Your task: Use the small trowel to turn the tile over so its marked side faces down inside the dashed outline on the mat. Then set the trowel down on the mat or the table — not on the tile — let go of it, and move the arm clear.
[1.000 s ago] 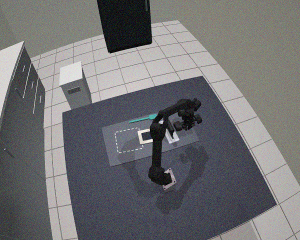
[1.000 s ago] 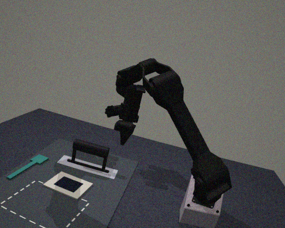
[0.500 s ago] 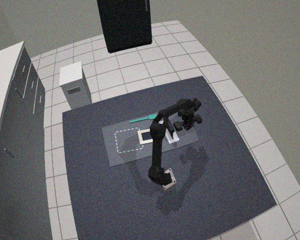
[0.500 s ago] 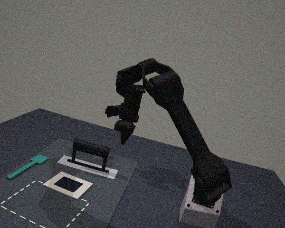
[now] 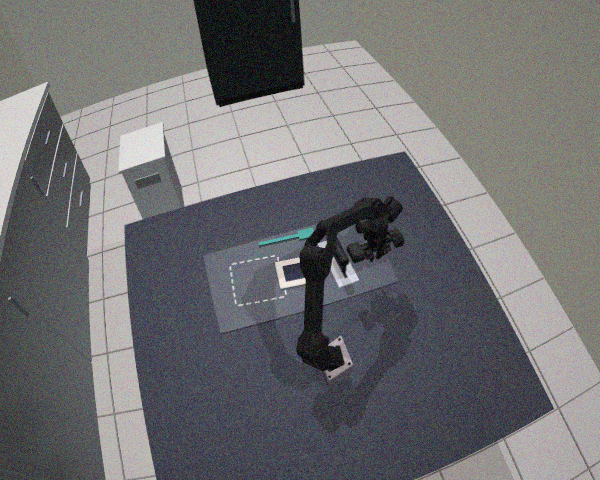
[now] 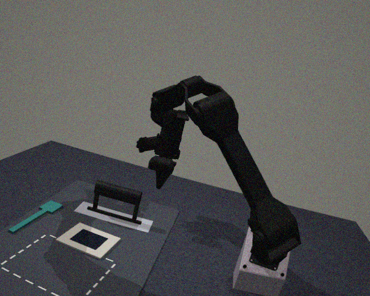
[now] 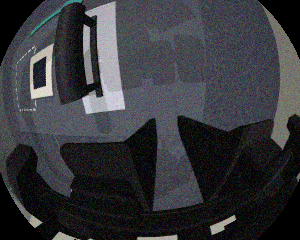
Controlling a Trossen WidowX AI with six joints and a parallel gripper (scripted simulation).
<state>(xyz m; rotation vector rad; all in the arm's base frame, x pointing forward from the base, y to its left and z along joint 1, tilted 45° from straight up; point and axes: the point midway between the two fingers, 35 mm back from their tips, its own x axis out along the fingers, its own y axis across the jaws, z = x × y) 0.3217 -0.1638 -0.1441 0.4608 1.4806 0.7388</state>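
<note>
The tile lies flat on the mat, cream with its dark rectangle facing up. Its edge overlaps one side of the dashed outline. The trowel, a pale flat blade with a raised black bar handle, stands on the mat beside the tile. My gripper is partly open with nothing between its fingers. It hangs above and to one side of the trowel, clear of it. The arm hides part of the tile and trowel in the top view.
A teal tool with a long thin handle lies flat near the mat's far edge. The arm's pale base stands on the dark surface. A grey cabinet and a tall black cabinet stand beyond it.
</note>
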